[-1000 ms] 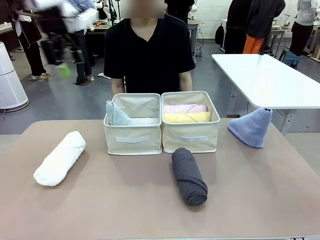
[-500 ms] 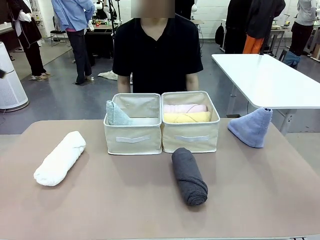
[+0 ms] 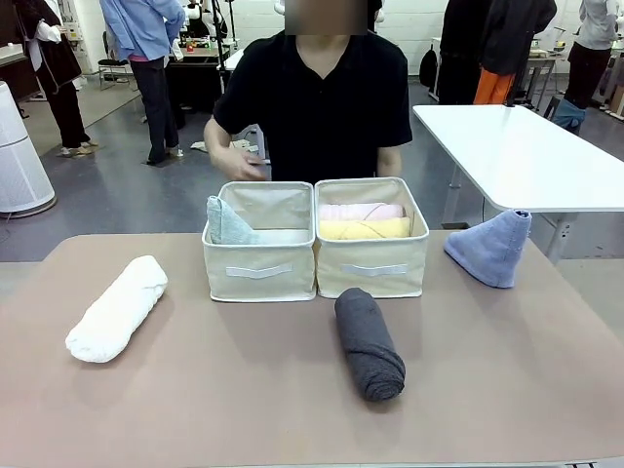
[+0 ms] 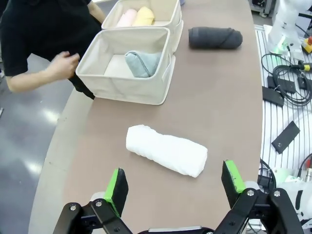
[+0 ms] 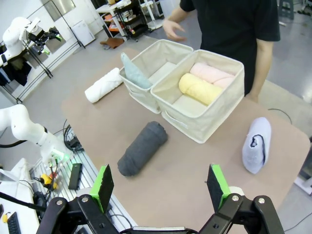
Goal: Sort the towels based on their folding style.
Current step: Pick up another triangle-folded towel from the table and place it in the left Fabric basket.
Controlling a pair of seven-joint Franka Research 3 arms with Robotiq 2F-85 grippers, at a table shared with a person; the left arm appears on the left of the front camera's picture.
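Grey-green towel (image 3: 227, 222) base hidden behind bin (image 3: 258, 271) wall; person's hand (image 3: 237, 164) motion-blurred, fingers indistinct.

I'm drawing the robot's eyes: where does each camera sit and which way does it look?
Front: on the robot's side, facing the person across the table; their hand shows.
Left wrist: above the white towel, looking down; open left gripper shows.
Right wrist: above the dark grey towel, looking down; open right gripper shows.
Shared: both wrist views see the two bins.
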